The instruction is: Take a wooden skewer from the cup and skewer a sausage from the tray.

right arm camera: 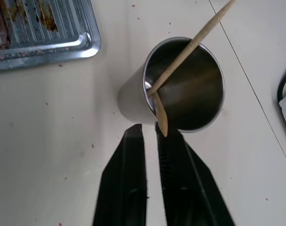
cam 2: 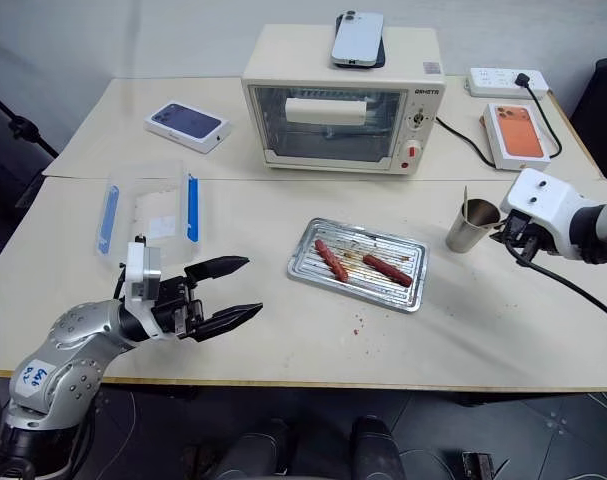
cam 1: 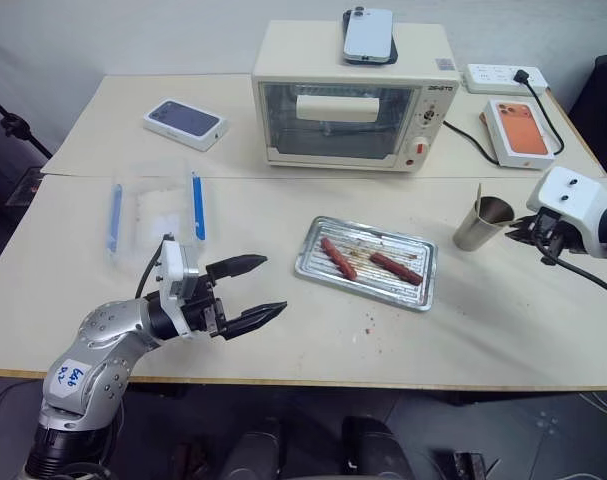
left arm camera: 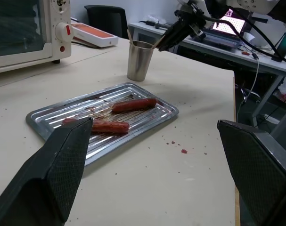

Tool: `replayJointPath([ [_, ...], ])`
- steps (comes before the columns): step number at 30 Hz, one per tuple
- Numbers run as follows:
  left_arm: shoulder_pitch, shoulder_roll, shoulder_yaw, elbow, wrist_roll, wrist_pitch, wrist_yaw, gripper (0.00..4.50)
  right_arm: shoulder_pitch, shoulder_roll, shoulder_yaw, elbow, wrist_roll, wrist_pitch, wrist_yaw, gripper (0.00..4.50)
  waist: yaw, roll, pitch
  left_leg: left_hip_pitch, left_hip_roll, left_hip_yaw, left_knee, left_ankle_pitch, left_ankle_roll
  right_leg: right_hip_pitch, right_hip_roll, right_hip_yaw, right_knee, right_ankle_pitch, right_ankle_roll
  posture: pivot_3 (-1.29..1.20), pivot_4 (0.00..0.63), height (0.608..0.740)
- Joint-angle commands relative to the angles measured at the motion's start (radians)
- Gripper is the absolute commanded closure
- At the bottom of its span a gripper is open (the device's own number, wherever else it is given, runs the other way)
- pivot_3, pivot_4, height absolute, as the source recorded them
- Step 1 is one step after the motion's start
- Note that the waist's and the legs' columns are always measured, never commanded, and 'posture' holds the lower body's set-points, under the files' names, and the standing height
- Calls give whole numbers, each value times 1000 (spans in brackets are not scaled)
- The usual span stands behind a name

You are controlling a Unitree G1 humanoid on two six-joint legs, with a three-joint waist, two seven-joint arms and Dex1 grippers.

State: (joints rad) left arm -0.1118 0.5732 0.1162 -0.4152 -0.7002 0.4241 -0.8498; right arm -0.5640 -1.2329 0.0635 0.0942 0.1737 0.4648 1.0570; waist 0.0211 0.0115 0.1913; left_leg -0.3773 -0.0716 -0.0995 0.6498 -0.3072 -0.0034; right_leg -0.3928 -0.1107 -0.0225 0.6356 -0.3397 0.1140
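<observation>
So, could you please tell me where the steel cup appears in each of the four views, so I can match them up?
Left eye view: cup at the right, between tray and right gripper.
Right eye view: cup at the right, same neighbours.
Left wrist view: cup upper middle, beyond the tray.
Right wrist view: cup centre, seen from above, just past the fingertips.
Shared landmark: the tray.

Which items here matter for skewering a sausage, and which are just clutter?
Job: skewers in the cup; two sausages on the tray; right gripper shut at the cup's rim.

Clutter: toaster oven, phone on it, two phone boxes, plastic box, power strip.
</observation>
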Motion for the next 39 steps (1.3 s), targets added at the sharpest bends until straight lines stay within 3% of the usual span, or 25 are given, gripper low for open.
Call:
replayJointPath([
  [1, -4, -4, 10, -30, 2, -20, 5, 0, -24, -5, -52, -3, -6, 13, 4, 4461, 1, 0, 0, 0, 0, 0, 0, 0, 0, 0, 0, 0, 0, 0, 0, 0, 150, 740],
  [5, -11, -9, 6, -23, 7, -24, 5, 0, -14, -28, -46, -8, 0, 56, 38, 4294, 1, 0, 0, 0, 0, 0, 0, 0, 0, 0, 0, 1, 0, 0, 0, 0, 150, 740],
  [13, -26, -18, 4, -5, 14, -27, 3, 0, -36, -14, -43, 3, -51, -18, 36, 2404, 0, 0, 0, 0, 0, 1, 0, 0, 0, -1, 0, 1, 0, 0, 0, 0, 150, 740],
  [23, -23, -24, 5, 12, 24, -38, -4, 0, -73, 14, -19, -8, -79, -23, 32, 2404, 1, 0, 0, 0, 0, 1, 0, 0, 0, -1, 0, 1, 1, 0, 0, 0, 150, 740],
  [26, -22, -25, 5, 14, 25, -42, -5, 0, -76, 23, -21, 4, -92, -31, 32, 2950, 1, 0, 0, 0, 0, 1, 0, 0, 0, -1, 0, 2, 1, 0, 0, 0, 150, 740],
  [31, -18, -25, 7, 18, 28, -48, -9, 0, -80, 41, -30, 6, -93, -32, 31, 4393, 0, 0, 0, 0, 0, 1, 0, 0, 0, -1, 0, 2, 1, 0, 0, 0, 150, 740],
  [39, -13, -24, 11, 35, 36, -63, -23, 0, -79, 39, -52, 24, -88, -31, 30, 4474, 0, 0, 0, 0, 0, 2, 0, 0, 0, -1, 0, 2, 1, 0, 0, 0, 150, 740],
])
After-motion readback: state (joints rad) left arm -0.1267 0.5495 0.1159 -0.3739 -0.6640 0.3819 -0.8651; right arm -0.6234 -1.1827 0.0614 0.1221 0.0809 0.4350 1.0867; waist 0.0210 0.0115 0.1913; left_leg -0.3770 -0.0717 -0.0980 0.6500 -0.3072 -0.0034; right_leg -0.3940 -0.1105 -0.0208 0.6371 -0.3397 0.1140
